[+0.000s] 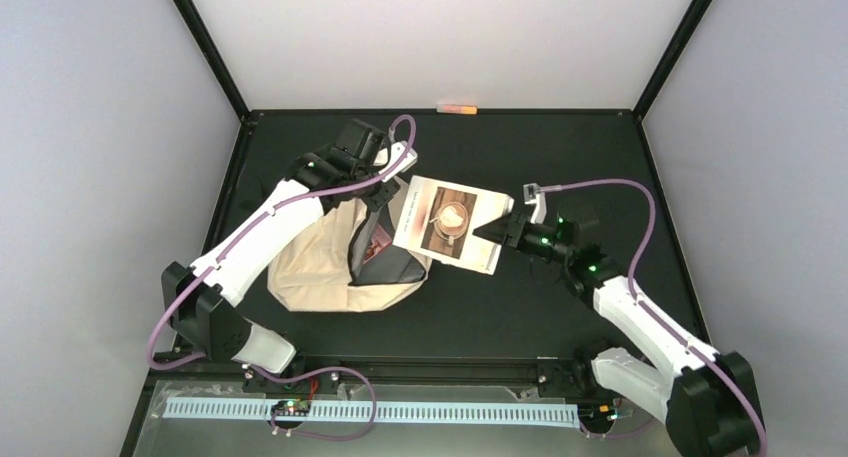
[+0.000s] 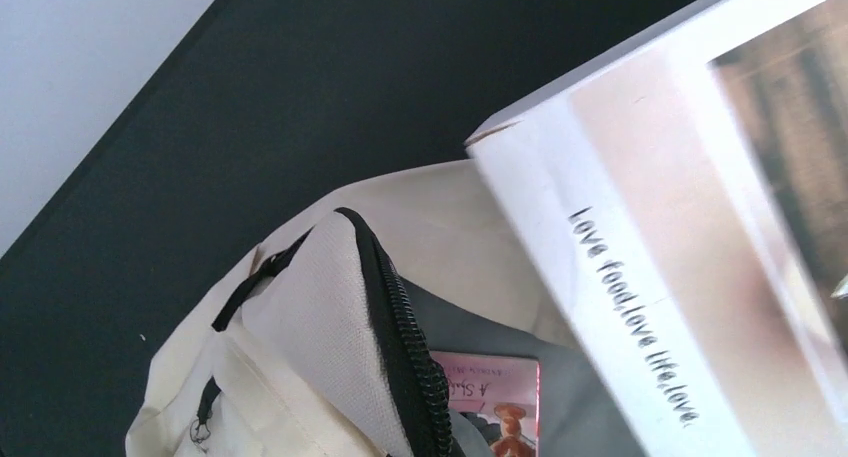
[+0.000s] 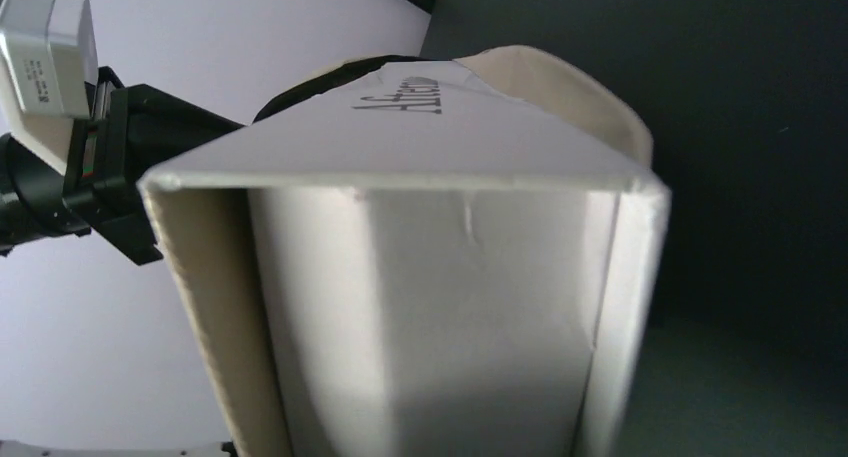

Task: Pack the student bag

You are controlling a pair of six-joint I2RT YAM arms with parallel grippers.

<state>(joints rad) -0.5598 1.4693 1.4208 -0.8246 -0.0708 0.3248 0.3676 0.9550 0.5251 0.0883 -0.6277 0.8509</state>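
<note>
1 student bag (image 1: 315, 272), mouth open, L-centre on table (image 1: 560, 307) | 1 pink book (image 2: 490, 392) inside | 1 white book (image 1: 447, 222) tilted over mouth, clamped by R gripper (image 1: 497, 233) | L gripper (image 1: 378, 192) closed at bag rim

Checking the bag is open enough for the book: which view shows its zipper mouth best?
Left wrist: the student bag close up, its zipper parted, a pink book inside. The top view shows the bag's outline, but the left arm and the white book cover much of the mouth. The right wrist shows mostly the white book.
</note>
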